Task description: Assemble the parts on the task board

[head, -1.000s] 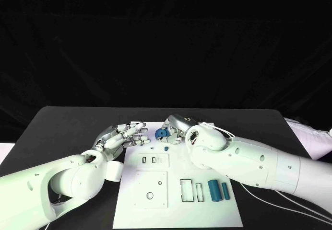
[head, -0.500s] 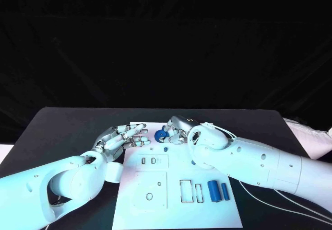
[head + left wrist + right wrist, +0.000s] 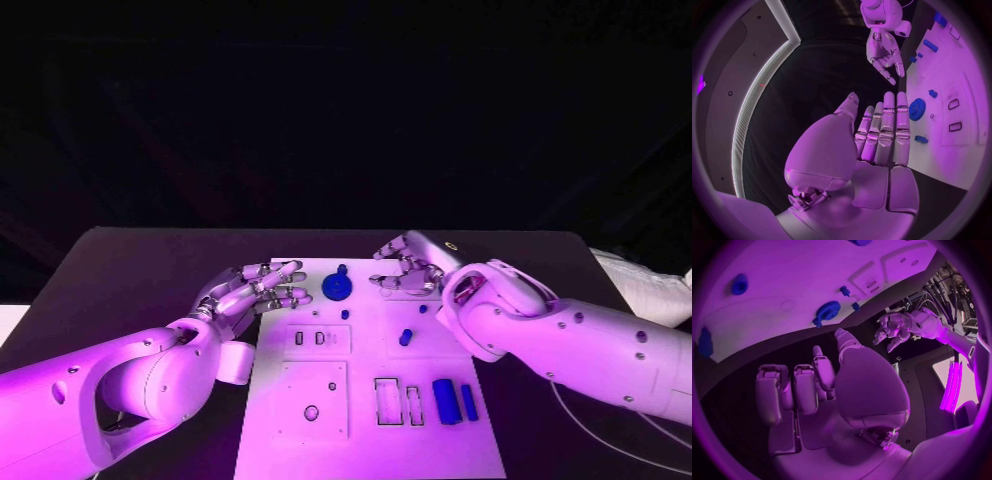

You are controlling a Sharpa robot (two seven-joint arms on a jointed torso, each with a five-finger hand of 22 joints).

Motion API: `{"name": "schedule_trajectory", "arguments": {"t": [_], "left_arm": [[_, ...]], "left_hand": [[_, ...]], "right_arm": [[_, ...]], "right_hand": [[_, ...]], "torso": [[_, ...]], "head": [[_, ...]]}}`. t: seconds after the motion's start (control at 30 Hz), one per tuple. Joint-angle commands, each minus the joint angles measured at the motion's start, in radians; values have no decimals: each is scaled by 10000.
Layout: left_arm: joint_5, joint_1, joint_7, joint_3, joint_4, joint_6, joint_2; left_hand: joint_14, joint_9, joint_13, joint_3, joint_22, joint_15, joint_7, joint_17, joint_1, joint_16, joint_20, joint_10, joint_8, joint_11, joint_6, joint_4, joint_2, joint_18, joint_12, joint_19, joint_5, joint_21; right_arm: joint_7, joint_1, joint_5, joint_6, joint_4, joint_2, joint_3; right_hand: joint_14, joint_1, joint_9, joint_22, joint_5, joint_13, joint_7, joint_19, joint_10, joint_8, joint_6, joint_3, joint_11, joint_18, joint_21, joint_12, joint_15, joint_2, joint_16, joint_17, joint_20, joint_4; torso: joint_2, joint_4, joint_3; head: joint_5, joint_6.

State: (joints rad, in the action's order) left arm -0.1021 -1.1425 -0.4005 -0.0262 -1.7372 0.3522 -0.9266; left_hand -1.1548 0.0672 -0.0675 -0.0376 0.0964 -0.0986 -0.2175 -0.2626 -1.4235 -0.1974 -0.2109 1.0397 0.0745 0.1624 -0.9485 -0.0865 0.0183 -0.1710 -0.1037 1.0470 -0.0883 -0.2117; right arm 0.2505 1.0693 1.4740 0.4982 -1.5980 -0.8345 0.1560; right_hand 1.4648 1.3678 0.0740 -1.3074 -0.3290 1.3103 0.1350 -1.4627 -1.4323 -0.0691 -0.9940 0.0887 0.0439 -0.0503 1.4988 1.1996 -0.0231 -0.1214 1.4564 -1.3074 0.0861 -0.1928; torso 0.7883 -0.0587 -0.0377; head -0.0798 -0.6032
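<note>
With fingers of both the left hand (image 3: 260,291) and right hand (image 3: 408,268) apart and empty, best to pinch the blue gear (image 3: 338,288) near the task board (image 3: 368,440) far edge by its rim, squarely.

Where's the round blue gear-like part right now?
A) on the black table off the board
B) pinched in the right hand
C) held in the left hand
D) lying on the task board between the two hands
D: the round blue part lies on the task board, with the left hand and the right hand both apart from it, holding nothing.
</note>
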Motion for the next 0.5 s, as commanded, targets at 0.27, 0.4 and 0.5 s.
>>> {"name": "schedule_trajectory", "arguments": {"t": [0.27,0.4,0.5], "left_arm": [[-10,2,-169,3,17,-175,6],[-10,5,-168,1,51,-186,13],[-10,6,-164,0,82,-198,25]], "left_hand": [[-12,-1,13,-11,-13,-57,17,-22,-65,48,-7,-84,-27,-4,35,90,74,-107,20,86,-10,55],[-12,-1,13,-11,-13,-57,17,-22,-65,48,-7,-84,-27,-4,35,90,74,-107,20,86,-10,55],[-12,-1,13,-11,-13,-57,17,-22,-65,48,-7,-84,-27,-4,35,90,74,-107,20,86,-10,55]], "right_arm": [[-3427,-28,-3768,-1460,736,-1482,139],[-3738,-51,-3844,-1587,1223,-1642,147],[-3896,-96,-3795,-1570,1536,-1674,150]], "right_hand": [[711,896,-11,-906,472,126,36,4,13,23,-177,424,20,109,50,-65,-35,-11,159,-900,-32,771],[716,931,-29,-930,492,131,56,-8,10,51,-122,465,38,114,60,-65,-22,-21,176,-930,-22,841],[723,919,-36,-957,630,182,66,-23,-25,52,-104,482,50,120,71,7,-9,-29,197,-967,-10,885]], "torso": [[-41,166,73],[-36,196,92],[-15,216,130]], "head": [[-25,72],[-76,74],[-85,90]]}}
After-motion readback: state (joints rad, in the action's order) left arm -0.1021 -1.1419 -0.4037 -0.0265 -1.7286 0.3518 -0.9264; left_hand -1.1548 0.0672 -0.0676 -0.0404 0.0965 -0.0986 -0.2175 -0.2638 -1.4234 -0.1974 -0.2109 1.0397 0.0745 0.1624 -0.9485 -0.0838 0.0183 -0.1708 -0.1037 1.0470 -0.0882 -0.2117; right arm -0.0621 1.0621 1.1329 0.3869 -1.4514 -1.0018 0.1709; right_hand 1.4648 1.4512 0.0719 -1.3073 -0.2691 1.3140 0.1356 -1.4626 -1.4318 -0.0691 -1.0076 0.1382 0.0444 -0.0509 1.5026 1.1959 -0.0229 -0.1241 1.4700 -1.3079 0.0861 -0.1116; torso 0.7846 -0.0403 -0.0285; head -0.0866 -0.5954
